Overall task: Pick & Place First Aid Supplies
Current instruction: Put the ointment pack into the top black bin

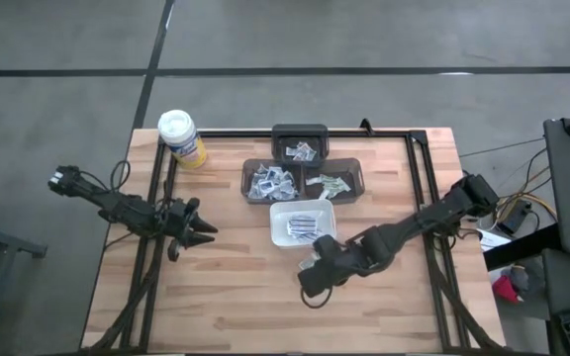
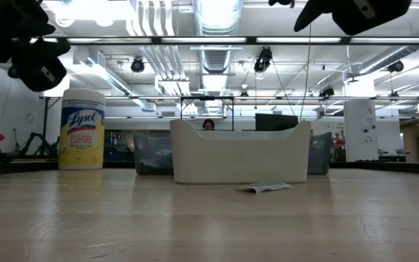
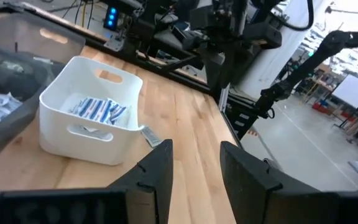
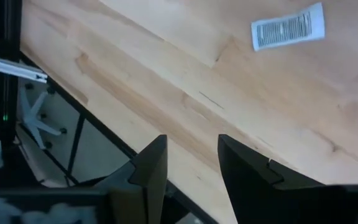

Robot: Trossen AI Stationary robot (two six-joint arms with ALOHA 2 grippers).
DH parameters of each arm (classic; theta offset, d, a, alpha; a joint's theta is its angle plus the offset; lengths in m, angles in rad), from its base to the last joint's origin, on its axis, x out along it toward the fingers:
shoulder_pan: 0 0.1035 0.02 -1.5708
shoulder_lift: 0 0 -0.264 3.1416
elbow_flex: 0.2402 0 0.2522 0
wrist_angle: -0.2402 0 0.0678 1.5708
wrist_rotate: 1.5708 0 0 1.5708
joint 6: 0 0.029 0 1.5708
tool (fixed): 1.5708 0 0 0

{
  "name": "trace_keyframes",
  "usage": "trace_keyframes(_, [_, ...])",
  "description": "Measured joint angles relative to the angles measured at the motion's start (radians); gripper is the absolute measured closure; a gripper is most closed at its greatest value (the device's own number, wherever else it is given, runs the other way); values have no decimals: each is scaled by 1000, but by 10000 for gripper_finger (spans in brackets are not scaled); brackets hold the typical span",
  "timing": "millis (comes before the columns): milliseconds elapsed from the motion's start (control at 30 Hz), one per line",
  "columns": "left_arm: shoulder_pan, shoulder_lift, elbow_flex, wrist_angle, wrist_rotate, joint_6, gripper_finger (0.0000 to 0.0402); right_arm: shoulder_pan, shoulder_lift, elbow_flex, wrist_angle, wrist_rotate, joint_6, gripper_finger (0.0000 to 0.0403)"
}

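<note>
The bench carries a white tray of first aid supplies, and one stray packet lies flat on the wood just outside it. My worry is that packet: so thin, the fingers could skid over it or nudge it further off. My right gripper hangs above the bench, jaws apart, holding nothing. My left gripper waits aside, parted and empty.
</note>
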Motion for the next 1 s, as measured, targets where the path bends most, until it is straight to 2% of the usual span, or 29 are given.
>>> trace_keyframes(433, [0, 0, -5, 2, 0, 42, 275, 38, 122, -1, 17, 10, 218, 262])
trace_keyframes(700, [0, -2, -25, 7, 9, 49, 275, 37, 152, -1, 28, 127, 323, 270])
trace_keyframes(1000, [0, -35, -29, 31, 182, 140, 275, 37, 166, -1, 28, 135, 367, 272])
